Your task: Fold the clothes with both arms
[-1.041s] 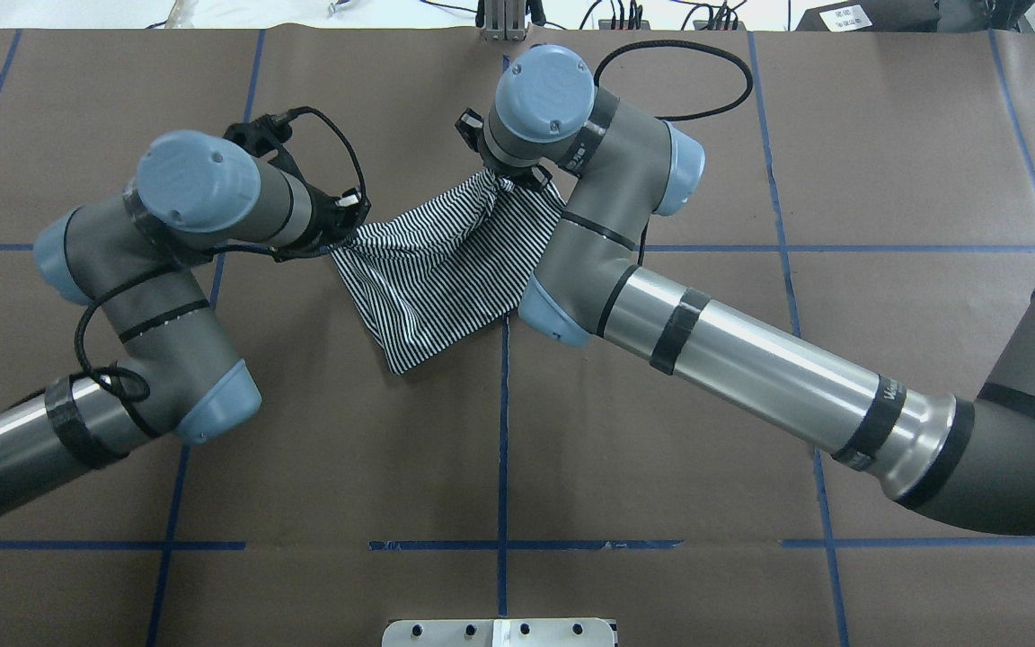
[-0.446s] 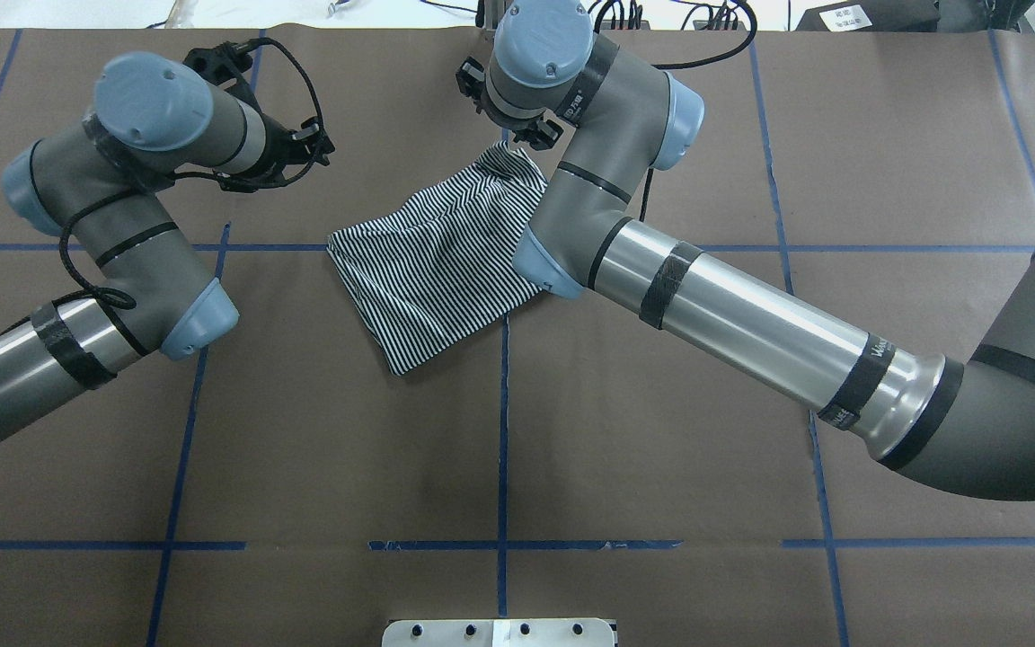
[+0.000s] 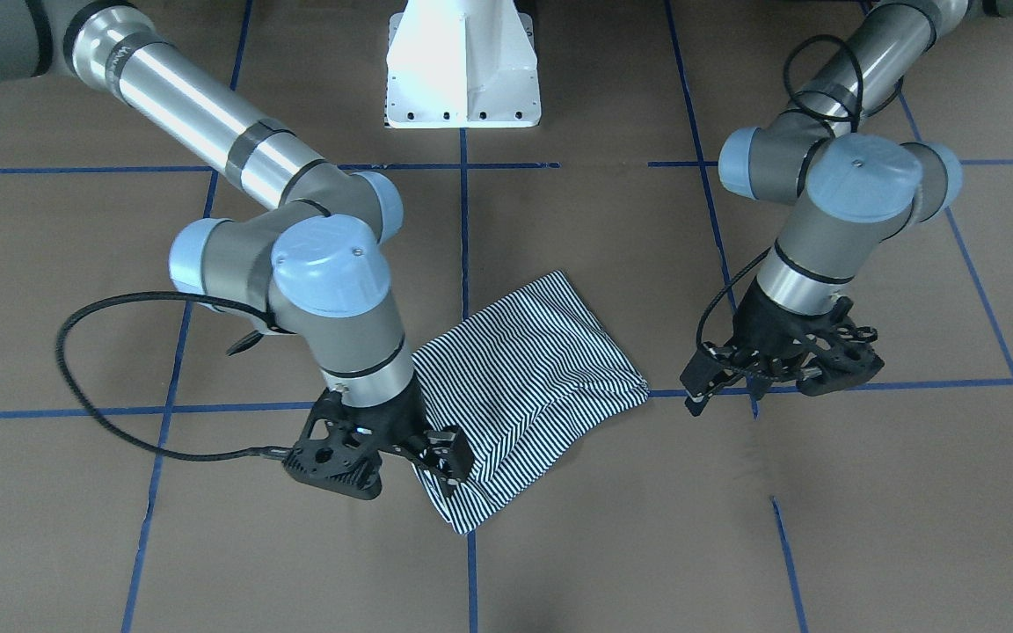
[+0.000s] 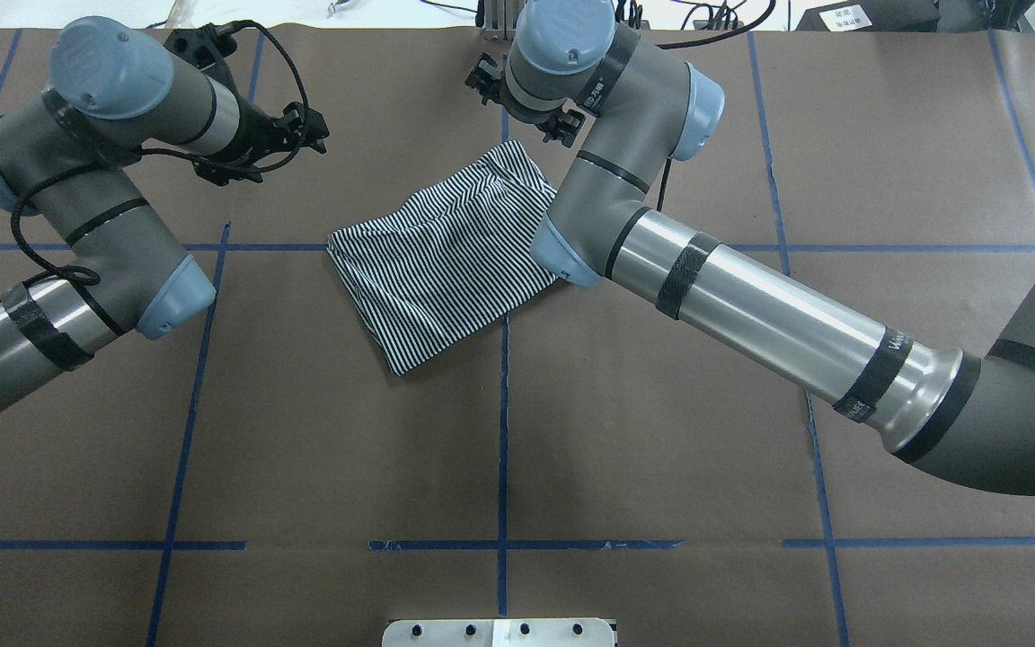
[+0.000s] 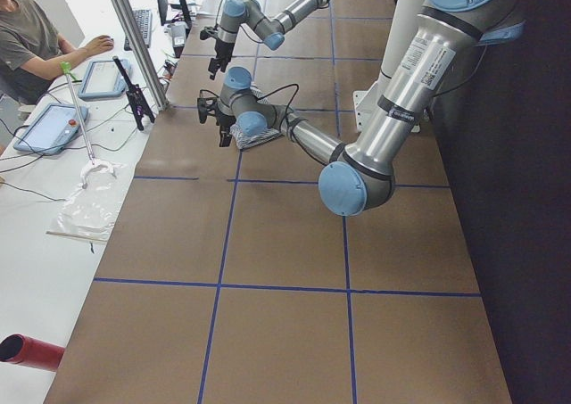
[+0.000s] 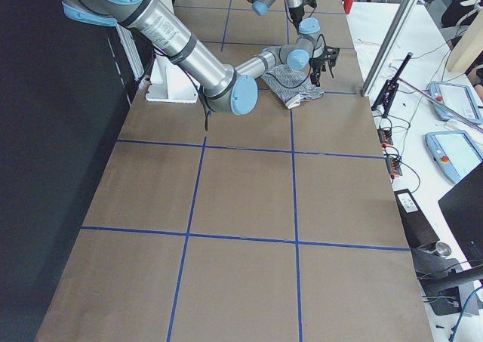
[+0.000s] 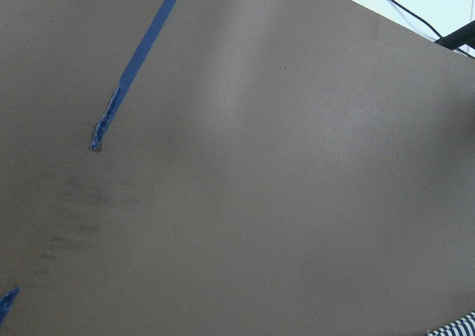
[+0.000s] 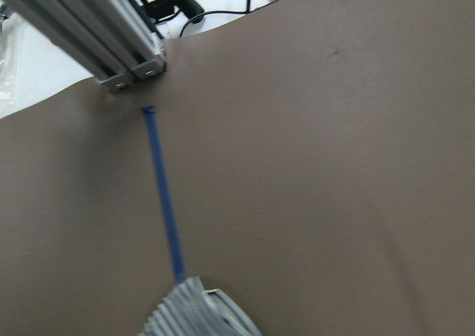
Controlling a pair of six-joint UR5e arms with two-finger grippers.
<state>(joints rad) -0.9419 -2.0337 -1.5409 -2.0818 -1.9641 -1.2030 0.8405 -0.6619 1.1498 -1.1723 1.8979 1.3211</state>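
The striped shirt (image 4: 446, 261) lies on the brown table as a folded bundle near the middle; it also shows in the front view (image 3: 533, 378). Its collar, buttons and patch are hidden. My left gripper (image 3: 702, 380) hangs above bare table well to the shirt's side, open and empty; it also shows in the overhead view (image 4: 311, 135). My right gripper (image 3: 448, 462) hovers over the shirt's far corner, open, with no cloth in it. The right wrist view shows only that corner (image 8: 197, 315) at the bottom edge. The left wrist view shows a sliver of stripes (image 7: 459, 327).
The table (image 4: 661, 449) is covered in brown paper with blue tape lines. The white pedestal base (image 3: 462, 70) stands at the robot's side. An aluminium post (image 8: 111, 39) rises at the far edge. An operator (image 5: 36, 38) sits beyond it with tablets and cables.
Both grippers let go of the shirt. The left arm swung away toward the far left, the right gripper rose toward the far edge, and the lifted cloth dropped flat.
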